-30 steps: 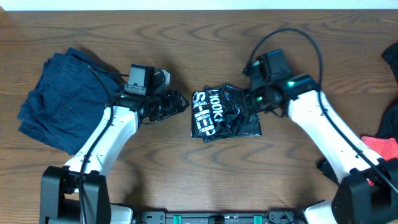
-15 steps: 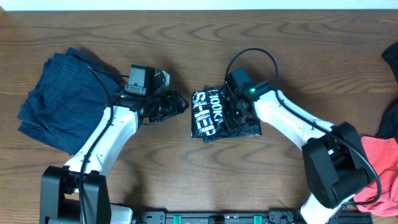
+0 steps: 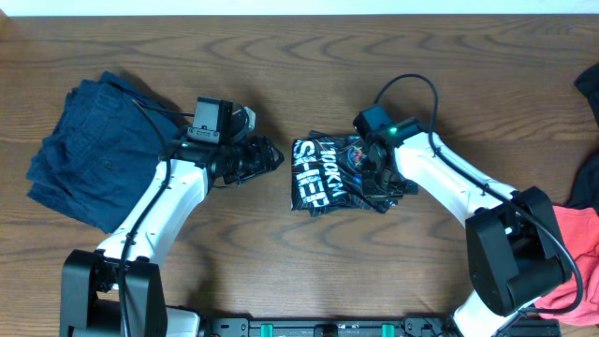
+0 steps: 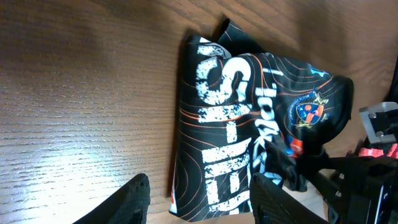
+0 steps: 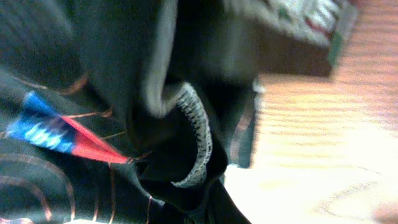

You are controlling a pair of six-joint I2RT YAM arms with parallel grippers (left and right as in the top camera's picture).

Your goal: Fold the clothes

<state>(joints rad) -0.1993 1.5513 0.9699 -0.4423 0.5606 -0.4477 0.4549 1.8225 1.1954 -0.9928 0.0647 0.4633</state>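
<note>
- The black sports jersey (image 3: 335, 174), a thin, slick fabric with fine orange contour lines and cracked white block lettering, lies in a rough folded rectangle at the middle of the brown wood-grain table (image 3: 281, 56), between the two arms.
- In the left wrist view, the black sports jersey (image 4: 249, 118) shows a round blue-and-orange crest (image 4: 309, 112). Its far side is gathered into soft creases.
- The right gripper (image 3: 379, 180) is pressed together, pinching a fold at the jersey's right edge. Its wrist camera is filled with bunched black cloth and a ribbed grey hem (image 5: 198, 134) curling in a loop.
- The left gripper (image 3: 271, 154) hovers just left of the jersey with its jaws spread and nothing between them. Its dark fingers (image 4: 134, 200) stand apart over bare wood.
- A crumpled navy garment (image 3: 89, 159) lies in a heap at the table's left. A coral-red garment (image 3: 580, 239) lies at the right edge.
- Compared with a second ago, the right gripper has closed and the jersey's right side, then bunched up, is now pulled out farther to the right. The left arm has not moved.
</note>
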